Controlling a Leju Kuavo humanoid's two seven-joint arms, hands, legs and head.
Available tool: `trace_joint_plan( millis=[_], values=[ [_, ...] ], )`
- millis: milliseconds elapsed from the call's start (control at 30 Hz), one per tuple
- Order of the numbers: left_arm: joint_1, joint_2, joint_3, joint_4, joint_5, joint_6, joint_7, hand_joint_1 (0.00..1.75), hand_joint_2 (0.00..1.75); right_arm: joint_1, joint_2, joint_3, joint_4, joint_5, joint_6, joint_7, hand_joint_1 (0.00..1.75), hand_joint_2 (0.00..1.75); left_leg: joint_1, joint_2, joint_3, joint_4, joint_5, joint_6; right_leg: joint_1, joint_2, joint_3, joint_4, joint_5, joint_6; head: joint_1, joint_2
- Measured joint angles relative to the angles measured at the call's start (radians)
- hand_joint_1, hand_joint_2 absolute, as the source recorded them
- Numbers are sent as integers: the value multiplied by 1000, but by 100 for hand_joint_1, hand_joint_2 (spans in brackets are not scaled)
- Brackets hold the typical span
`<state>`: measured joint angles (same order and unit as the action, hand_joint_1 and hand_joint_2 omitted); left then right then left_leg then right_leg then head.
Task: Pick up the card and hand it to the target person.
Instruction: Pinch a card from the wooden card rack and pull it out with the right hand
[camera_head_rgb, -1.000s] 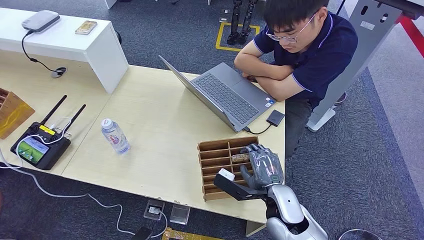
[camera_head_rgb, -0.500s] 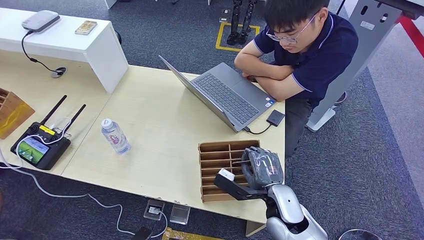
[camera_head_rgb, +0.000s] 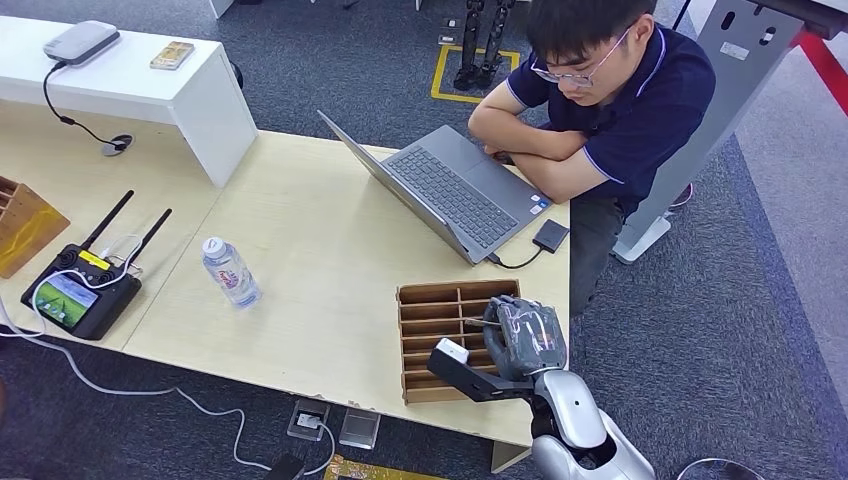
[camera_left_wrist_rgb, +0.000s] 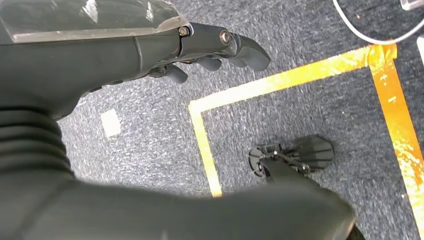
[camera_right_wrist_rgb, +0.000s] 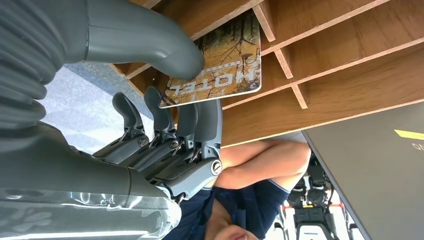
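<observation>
The brown printed hotel card (camera_right_wrist_rgb: 220, 67) is pinched between thumb and fingers of the right hand (camera_head_rgb: 525, 337), inside the slotted wooden organiser (camera_head_rgb: 432, 310) at lower centre. Extraction and handover to the seated person (camera_head_rgb: 610, 110), upper right, remain outstanding. The left hand (camera_left_wrist_rgb: 200, 47) is empty, fingers loosely curled.
</observation>
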<state>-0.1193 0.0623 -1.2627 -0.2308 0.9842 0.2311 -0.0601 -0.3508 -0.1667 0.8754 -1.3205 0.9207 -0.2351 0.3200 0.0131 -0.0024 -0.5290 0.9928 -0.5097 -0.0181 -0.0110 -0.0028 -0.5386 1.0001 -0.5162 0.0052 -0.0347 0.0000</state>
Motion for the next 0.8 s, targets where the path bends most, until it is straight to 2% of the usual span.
trace_joint_plan(
  millis=[300,500,633,700,800],
  values=[
    [1,1,0,0,-1,2,-21,0,175,-10,-1,-7,-24,-41,22,3,138,175,0,0,0,0,0,0,0,0,0,0,0,0,0,0],
    [2,2,0,0,0,18,-20,0,175,-60,-14,-29,-118,-105,100,43,138,175,0,0,0,0,0,0,0,0,0,0,0,0,0,0],
    [4,4,0,0,1,21,-19,0,175,-129,-31,-52,-210,-158,145,59,138,175,0,1,0,0,0,0,0,1,0,0,0,0,0,0],
    [4,4,0,0,1,21,-18,0,175,-164,-36,-64,-242,-174,131,47,138,175,0,0,0,0,0,0,0,1,0,0,0,0,0,0],
    [3,3,0,0,0,21,-17,0,175,-200,-36,-69,-247,-167,46,-4,138,175,0,0,0,0,0,0,0,1,0,0,0,0,0,0]
  ],
)
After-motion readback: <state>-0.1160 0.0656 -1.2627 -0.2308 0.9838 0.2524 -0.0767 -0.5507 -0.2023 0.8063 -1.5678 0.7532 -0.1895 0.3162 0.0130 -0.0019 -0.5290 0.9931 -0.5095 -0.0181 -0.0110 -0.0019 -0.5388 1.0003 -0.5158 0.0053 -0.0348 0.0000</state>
